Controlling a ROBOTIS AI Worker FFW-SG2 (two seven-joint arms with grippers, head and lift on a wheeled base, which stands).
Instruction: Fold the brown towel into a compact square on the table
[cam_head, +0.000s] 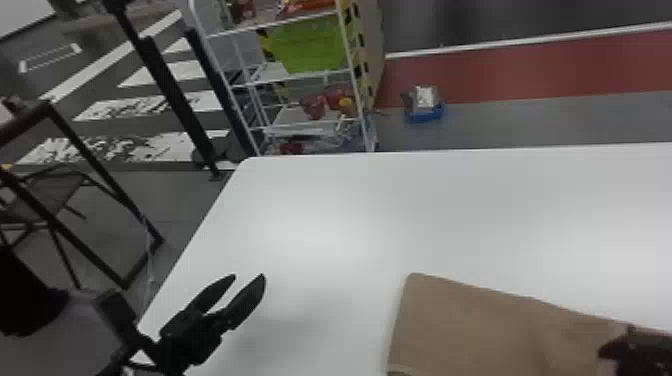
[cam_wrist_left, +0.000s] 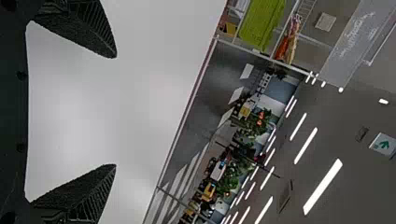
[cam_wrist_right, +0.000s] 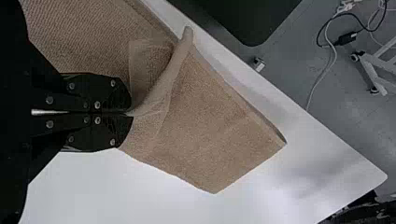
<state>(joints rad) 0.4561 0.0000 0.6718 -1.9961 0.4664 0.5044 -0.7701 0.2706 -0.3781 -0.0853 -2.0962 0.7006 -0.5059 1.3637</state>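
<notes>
Brown towel (cam_head: 465, 325) lies on one table (cam_head: 450, 210), pinched by two jaws

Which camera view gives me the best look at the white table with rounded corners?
The head view: it shows the widest stretch of the white table, with its far edge and far-left corner. The left wrist view shows some surface beyond the left gripper; the right wrist view, a corner and surface beside the brown towel.
</notes>
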